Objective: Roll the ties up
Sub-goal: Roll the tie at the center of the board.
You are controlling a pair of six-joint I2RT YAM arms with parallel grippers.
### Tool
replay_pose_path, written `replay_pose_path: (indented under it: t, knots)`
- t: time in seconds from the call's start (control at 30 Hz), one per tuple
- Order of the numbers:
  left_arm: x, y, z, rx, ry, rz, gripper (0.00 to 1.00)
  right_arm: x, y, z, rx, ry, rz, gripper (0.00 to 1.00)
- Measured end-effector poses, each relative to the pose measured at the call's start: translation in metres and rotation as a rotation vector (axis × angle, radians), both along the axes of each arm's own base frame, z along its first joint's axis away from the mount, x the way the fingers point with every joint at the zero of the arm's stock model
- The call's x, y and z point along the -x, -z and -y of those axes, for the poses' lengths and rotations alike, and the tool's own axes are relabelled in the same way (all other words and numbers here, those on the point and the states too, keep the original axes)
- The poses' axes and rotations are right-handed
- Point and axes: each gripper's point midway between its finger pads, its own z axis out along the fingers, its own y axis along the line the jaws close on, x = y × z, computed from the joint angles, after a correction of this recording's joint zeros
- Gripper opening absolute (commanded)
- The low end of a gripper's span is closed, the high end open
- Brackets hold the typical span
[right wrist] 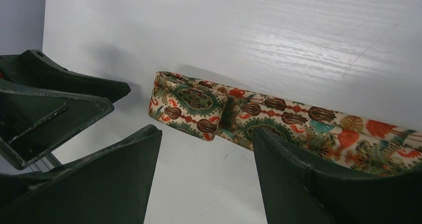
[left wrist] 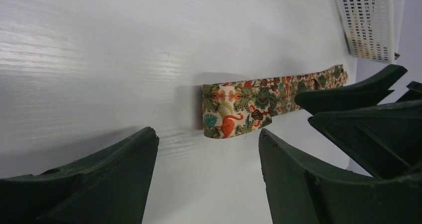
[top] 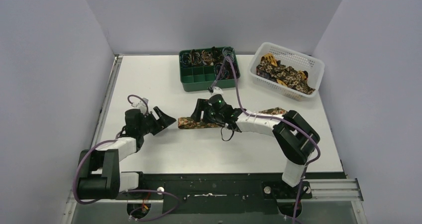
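I've got left gripper [left wrist: 205,134] wide, empty, facing the tie [left wrist: 234,109] folded end; right gripper [right wrist: 206,132] wide over it, nothing held

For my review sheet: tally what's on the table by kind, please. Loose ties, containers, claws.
Tie laid out flat: 1
Green divided tray: 1
White basket: 1
Claws: 2, left claw and right claw
Total: 5
Heaped ties in the basket and coils in the tray are too tangled to count.
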Motion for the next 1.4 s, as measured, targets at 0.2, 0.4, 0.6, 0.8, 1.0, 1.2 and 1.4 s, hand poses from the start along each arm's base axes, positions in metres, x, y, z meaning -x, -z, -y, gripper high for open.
replay_pose_path:
  t: [0.2,0.4,0.6,0.8,1.0,1.2,1.4]
  knots:
    - [0.005,0.008,0.015,-0.003,0.057,-0.022,0.7,-0.002,0.03,-0.017,0.024,-0.048,-0.076,0.58]
    - [0.002,0.006,0.018,-0.012,0.076,-0.011,0.68,0.005,0.046,-0.016,0.061,-0.065,-0.126,0.52]
    - [0.0,0.007,0.019,-0.017,0.082,-0.011,0.67,-0.001,0.032,-0.021,0.086,-0.083,-0.102,0.49]
    - [0.002,0.011,0.022,-0.015,0.096,-0.024,0.66,0.001,0.041,-0.015,0.129,-0.09,-0.114,0.4]
    - [-0.001,0.009,0.026,-0.019,0.12,-0.019,0.66,0.005,0.056,-0.01,0.174,-0.098,-0.142,0.34]
    - [-0.002,0.008,0.031,-0.029,0.151,-0.007,0.66,0.004,0.057,-0.011,0.177,-0.101,-0.141,0.35]
    - [-0.004,0.008,0.04,-0.04,0.204,0.004,0.64,-0.001,0.058,-0.011,0.176,-0.095,-0.144,0.36]
